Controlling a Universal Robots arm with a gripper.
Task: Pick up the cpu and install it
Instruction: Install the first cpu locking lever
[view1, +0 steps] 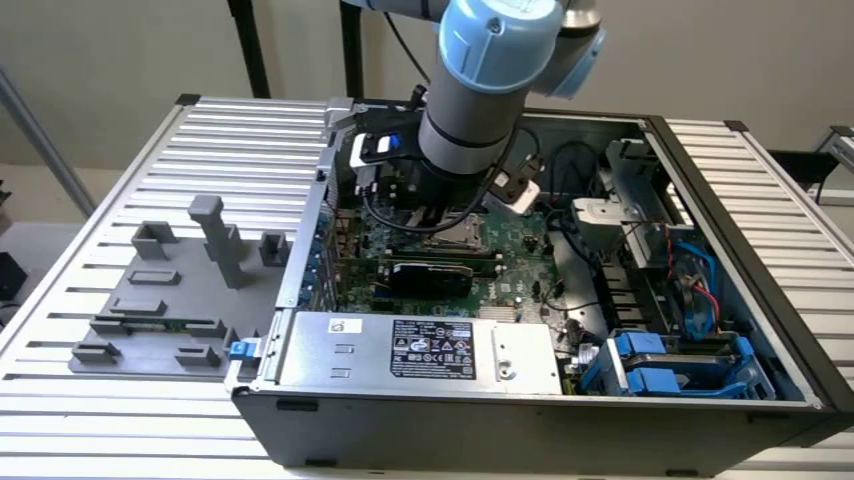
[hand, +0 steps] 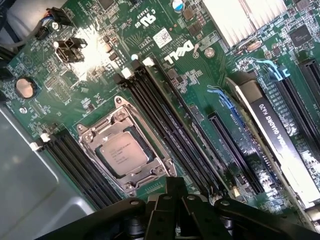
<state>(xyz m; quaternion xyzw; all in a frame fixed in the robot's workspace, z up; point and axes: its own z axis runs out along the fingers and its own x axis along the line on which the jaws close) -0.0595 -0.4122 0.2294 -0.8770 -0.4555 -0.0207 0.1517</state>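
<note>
While the cpu (hand: 122, 154) lies flat inside the metal frame of the socket (hand: 126, 152), its square top sits turned, corners pointing up and down in the wrist view, so no side is longer. Black memory slots (hand: 165, 127) run beside it on the green board (hand: 150, 45). The gripper (hand: 175, 212) hangs just above, holding nothing; it is shut.

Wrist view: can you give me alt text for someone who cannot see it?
A pale silver square cpu sits inside the metal-framed socket of a green Dell motherboard, with black memory slots alongside. The dark gripper hangs just above, apart from the chip.
</note>
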